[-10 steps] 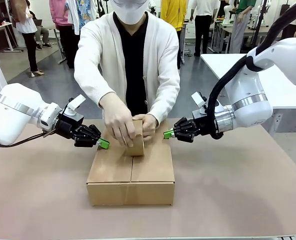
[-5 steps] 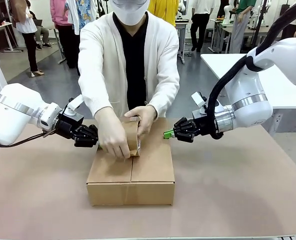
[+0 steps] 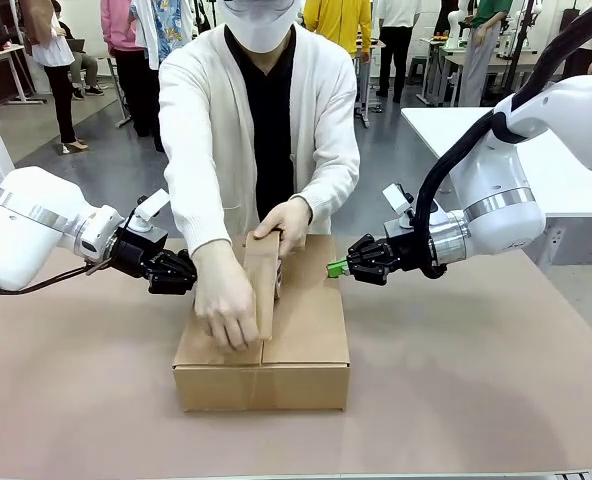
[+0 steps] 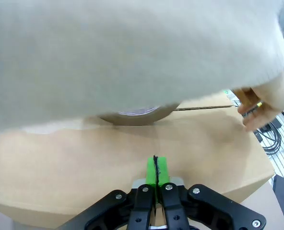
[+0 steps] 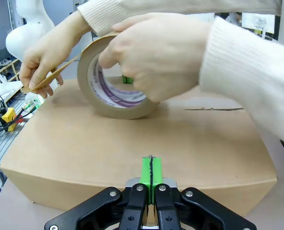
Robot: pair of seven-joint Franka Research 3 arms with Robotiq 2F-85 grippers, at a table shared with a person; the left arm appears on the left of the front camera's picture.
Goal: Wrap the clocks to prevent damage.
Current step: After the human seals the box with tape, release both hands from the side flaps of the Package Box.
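The box (image 3: 262, 350) sat mid-table while the person's hand (image 3: 226, 310) ran tape (image 5: 108, 96) along its seam. Left fingers (image 4: 151, 172) and right fingers (image 5: 146, 173) were closed, empty, flanking it. The cardboard looked stiff, probably light; brace its side walls.

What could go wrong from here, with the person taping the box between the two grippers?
1. The person's sleeve hangs right over the shut left gripper; any arm motion could bump it.
2. The tape strip is stretched off the roll, not yet pressed flat; it might land crooked off the seam of the box.
3. If the shut right gripper nudges the box, the strip may wrinkle.
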